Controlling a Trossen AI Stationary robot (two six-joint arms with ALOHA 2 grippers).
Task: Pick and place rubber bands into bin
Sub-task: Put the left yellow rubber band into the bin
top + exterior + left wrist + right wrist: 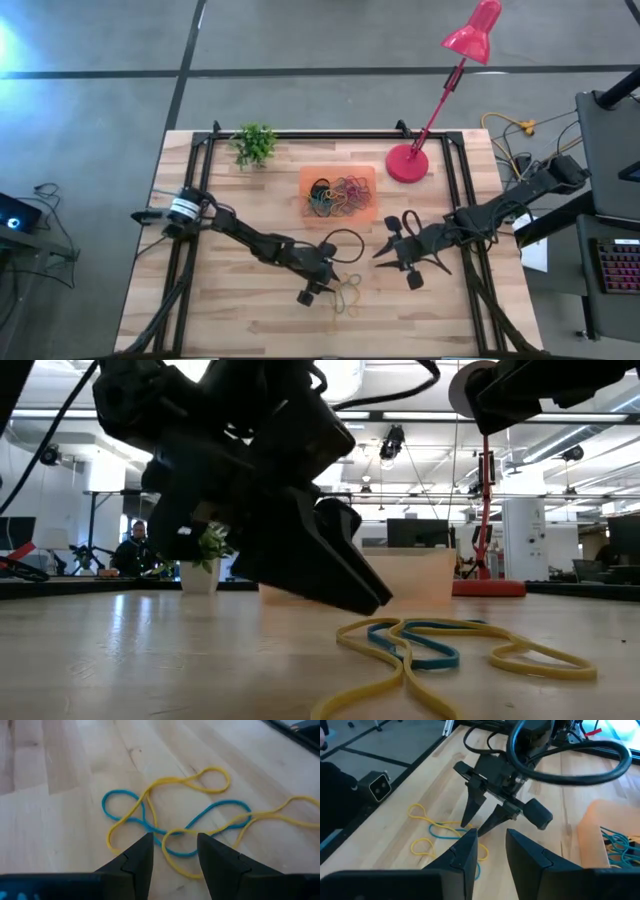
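Bin (pixel 372 172): orange tray sitting at upper centre of the high view, just left of the lamp base (pixel 407 163). Its long axis is running left to right across the frame. It is already holding a heap of bands (pixel 336 196) in mixed colours, so most of the job is looking done.

Loose bands (pixel 349 293): a small tangle is lying on the table (pixel 240 310) at lower centre of the high view, well below the bin. The left wrist view is showing yellow loops (pixel 165 782) crossing a blue one (pixel 220 807). The tangle is stretching mostly sideways in that view, flat on the wood. These are what is left to move.

Left gripper (pixel 174 850): hovering low right over the tangle, fingers standing apart with a narrow gap, gripping nothing.

Right gripper (pixel 490 845): waiting at centre right of the high view, below the lamp base, fingers parted, empty, pointing toward the left arm.

Plant (pixel 254 145): standing upper left of the bin.
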